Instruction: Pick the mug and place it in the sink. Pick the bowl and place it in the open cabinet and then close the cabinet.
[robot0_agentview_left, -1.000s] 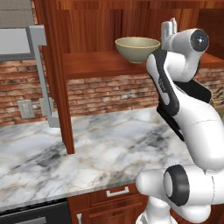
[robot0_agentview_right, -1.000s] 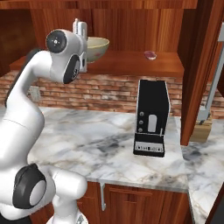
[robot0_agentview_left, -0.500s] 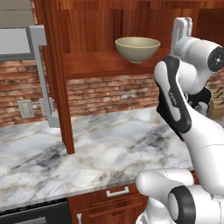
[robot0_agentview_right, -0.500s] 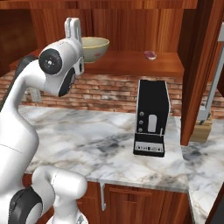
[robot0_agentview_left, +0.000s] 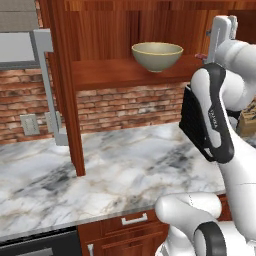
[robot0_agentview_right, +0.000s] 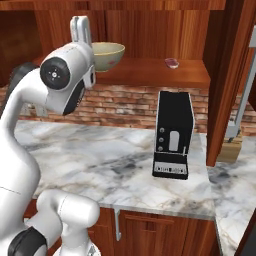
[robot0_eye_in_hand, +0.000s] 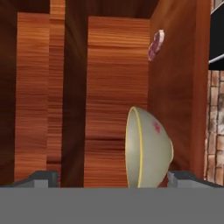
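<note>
Since a second ago the arm has swung away from the bowl (robot0_agentview_left: 157, 55): in the left base view the gripper (robot0_agentview_left: 220, 31) went from right next to the bowl's rim out to about 3 o'clock of it, and it's higher now too. Nothing else budged, the bowl sits exactly where it was on the shelf.

So the bowl part looks done, and what's left is shutting the cabinet (robot0_agentview_left: 115, 75). The relation that matters: the open door (robot0_agentview_left: 64, 90) hangs way over at 9 o'clock of the bowl in the left base view, with its long silver bar handle (robot0_agentview_left: 47, 87) running straight up and down, while the gripper is off on the opposite side, well apart from it. In the right base view there's another door (robot0_agentview_right: 231, 75) at the 3 o'clock edge. Guessing, the arm has to cross over to reach either door panel before it can push.

Gripper's fingers point forward and stand wide apart with nothing between them; in the hand view the fingertips (robot0_eye_in_hand: 43, 178) sit at the bottom corners with the bowl between them but further off, not touched.

The bowl itself: wide, round, olive-beige, thin pale yellow rim, upright on the inner shelf. A small pinkish thing (robot0_agentview_right: 171, 63) lies on the same shelf, well apart at 3 o'clock of it in the right base view.
</note>
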